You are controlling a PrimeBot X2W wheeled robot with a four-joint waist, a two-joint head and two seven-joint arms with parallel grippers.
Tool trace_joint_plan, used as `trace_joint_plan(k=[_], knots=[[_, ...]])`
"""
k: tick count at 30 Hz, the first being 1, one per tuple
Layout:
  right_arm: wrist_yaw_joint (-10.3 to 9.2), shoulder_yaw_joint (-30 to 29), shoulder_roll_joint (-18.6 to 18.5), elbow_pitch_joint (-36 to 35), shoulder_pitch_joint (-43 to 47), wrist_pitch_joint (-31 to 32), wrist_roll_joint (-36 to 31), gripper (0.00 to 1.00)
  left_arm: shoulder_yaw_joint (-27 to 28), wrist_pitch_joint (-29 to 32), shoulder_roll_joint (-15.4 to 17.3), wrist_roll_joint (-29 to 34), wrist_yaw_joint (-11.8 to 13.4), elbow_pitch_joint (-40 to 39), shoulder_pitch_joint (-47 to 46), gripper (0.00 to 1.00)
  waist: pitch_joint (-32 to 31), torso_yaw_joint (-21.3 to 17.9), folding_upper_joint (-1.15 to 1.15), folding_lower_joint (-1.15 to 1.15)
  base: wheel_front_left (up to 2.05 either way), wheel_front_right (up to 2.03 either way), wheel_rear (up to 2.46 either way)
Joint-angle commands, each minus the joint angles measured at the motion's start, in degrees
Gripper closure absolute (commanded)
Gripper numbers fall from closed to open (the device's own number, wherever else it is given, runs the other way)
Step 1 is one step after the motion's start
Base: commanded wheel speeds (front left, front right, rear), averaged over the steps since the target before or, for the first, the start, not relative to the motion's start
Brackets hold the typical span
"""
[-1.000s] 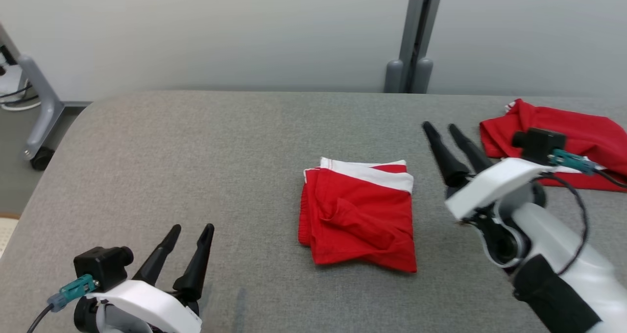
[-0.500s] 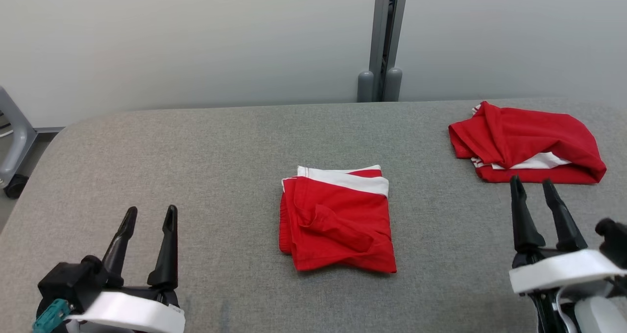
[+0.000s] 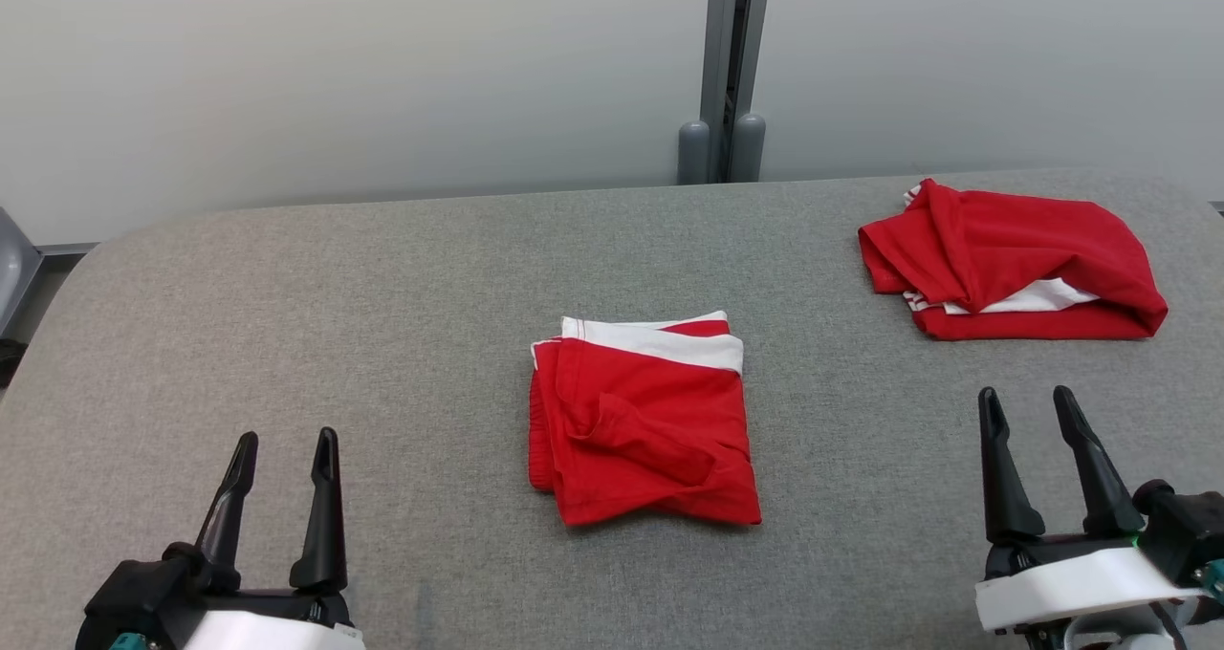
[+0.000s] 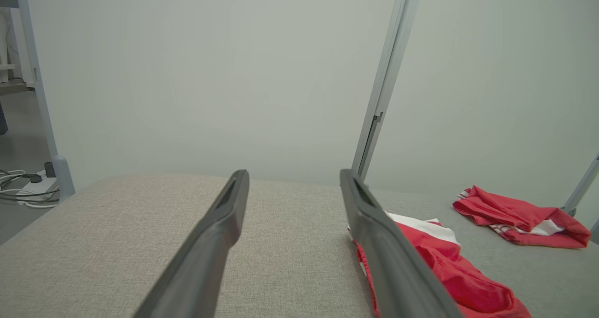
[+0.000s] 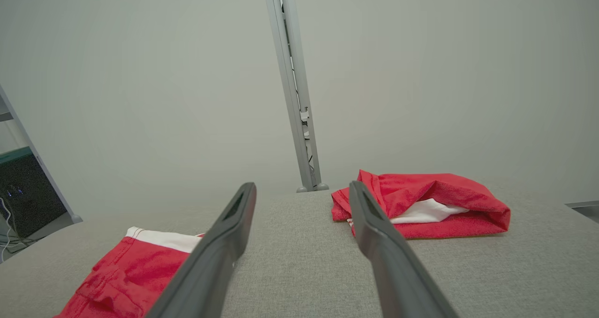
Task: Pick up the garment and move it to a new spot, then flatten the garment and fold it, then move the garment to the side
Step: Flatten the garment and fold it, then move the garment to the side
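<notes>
Centrally placed: folded garment (image 3: pixel 643 421), red, white band (image 3: pixel 660 342) along its far edge, flat on the grey surface (image 3: pixel 287 296); roughly square, slightly longer front to back. It lies between the two arms, ahead and inward of each, about equally near.
Left gripper (image 3: pixel 288 435): jaws wide, empty, near edge, left.
Right gripper (image 3: pixel 1025 394): jaws wide, empty, near edge, right.
Second garment (image 3: pixel 1009 272): red, loosely bundled, long axis left to right, far right, straight ahead of the right gripper, likely that arm's reach.
Brands, labels, writing: none readable.
</notes>
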Motion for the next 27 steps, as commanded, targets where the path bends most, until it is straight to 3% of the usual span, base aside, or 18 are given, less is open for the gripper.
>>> trace_joint_plan(k=[1, 12, 18, 22, 27], knots=[[0.01, 0.05, -0.05, 0.83, -0.14, -0.21, -0.24, 0.0, 0.98, -0.04, -0.41, 1.01, -0.83, 0.32, 0.44, 0.0, -0.01, 0.04, 0.0, 0.0, 0.0, 0.0, 0.0], [0.01, 1.84, -0.1, 6.76, -4.16, -0.21, -0.05, 0.0, 4.95, -0.05, -4.6, 5.86, -6.09, 2.63, -0.63, 0.0, -0.26, 2.45, 0.0, 0.0, 0.0, 0.0, 0.0], [0.01, 4.0, -0.12, 15.0, -7.31, 1.28, 3.62, 0.0, 5.85, -0.03, -5.58, 7.15, -7.6, 3.08, -0.82, 0.0, -0.04, 3.97, 0.0, 0.0, 0.0, 0.0, 0.0], [0.01, 10.17, 0.0, 23.42, -14.1, 8.75, 13.0, 0.0, 5.89, -0.02, -6.22, 7.79, -8.69, 3.54, -1.85, 0.0, 1.2, 5.71, 0.0, 0.0, 0.0, 0.0, 0.0], [0.01, 10.17, -0.18, 34.16, -22.83, 18.05, 21.8, 0.0, 5.8, -0.02, -6.69, 8.11, -9.68, 4.88, -2.81, 0.0, 1.97, 8.76, 0.0, 0.0, 0.0, 0.0, 0.0]])
